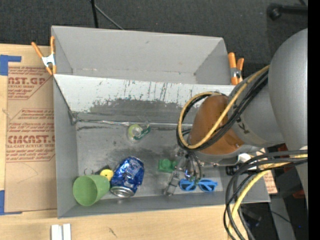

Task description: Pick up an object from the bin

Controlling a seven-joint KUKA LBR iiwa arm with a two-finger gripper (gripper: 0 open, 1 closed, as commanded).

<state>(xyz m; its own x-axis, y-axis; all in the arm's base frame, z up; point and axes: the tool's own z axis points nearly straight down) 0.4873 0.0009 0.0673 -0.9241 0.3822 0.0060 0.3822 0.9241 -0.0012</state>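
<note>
My gripper (174, 183) hangs low over the front right part of the bin floor, under the orange wrist cover. A pair of blue toy sunglasses (200, 185) lies just to its right, touching or nearly touching it. A small green block (165, 165) rests just left of the gripper, slightly further back. A crushed blue drinks can (127, 176) lies on its side further left. Whether anything is gripped is hidden.
A green plastic cup (90, 189) lies tipped in the front left corner with a small yellow thing (106, 174) beside it. A pale green-and-clear ball (135, 131) sits by the back wall. The arm and its cables cover the bin's right side.
</note>
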